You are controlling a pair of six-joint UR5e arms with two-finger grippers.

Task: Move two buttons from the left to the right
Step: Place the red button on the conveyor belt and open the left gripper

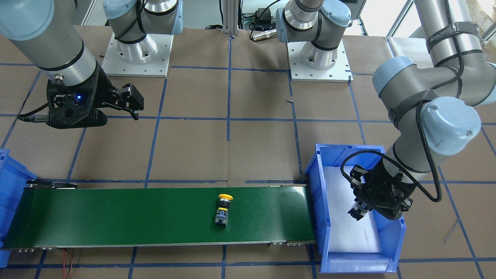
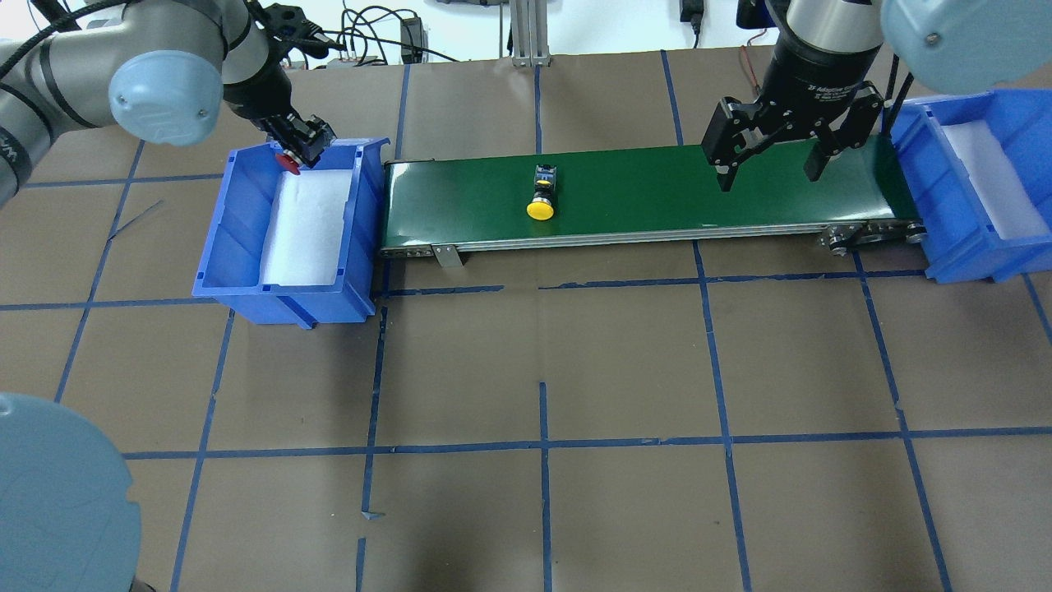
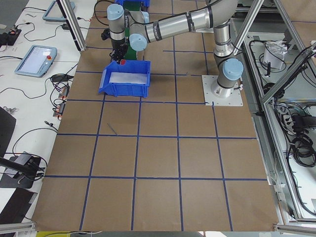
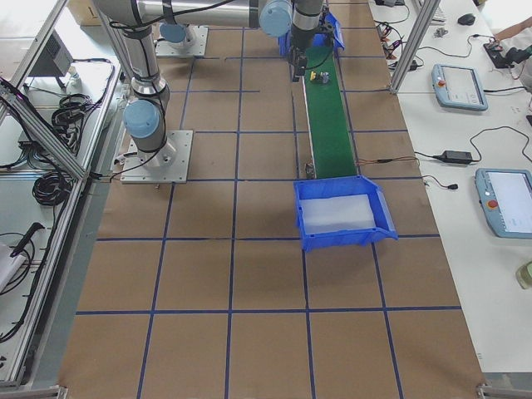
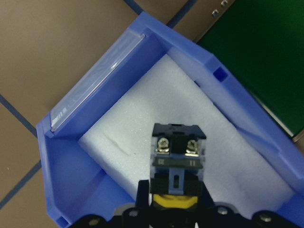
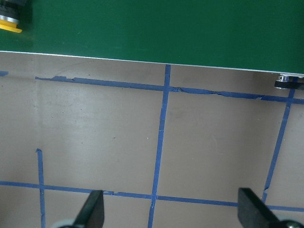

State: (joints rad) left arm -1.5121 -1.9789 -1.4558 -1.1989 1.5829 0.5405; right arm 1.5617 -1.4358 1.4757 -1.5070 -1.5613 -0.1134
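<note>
Looking from the front, I count one yellow button (image 1: 224,211) lying midway on the one belt (image 1: 116,217). Overhead, two bins: my left gripper (image 2: 300,150) is clenched on the one red button (image 2: 287,162) over the left bin (image 2: 238,238); my right gripper (image 2: 771,168) hangs released near the right bin (image 2: 970,247). Left wrist: fingers (image 5: 142,192) pinch that button's body.

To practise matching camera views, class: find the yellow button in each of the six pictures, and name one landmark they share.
Front-facing: yellow button lower centre, midway along the green belt.
Overhead: upper centre.
Left: cannot make it out.
Right: tiny, top centre.
Left wrist: absent; that one is the red button.
Right wrist: top left corner, cut off.
Landmark: the green belt.
</note>
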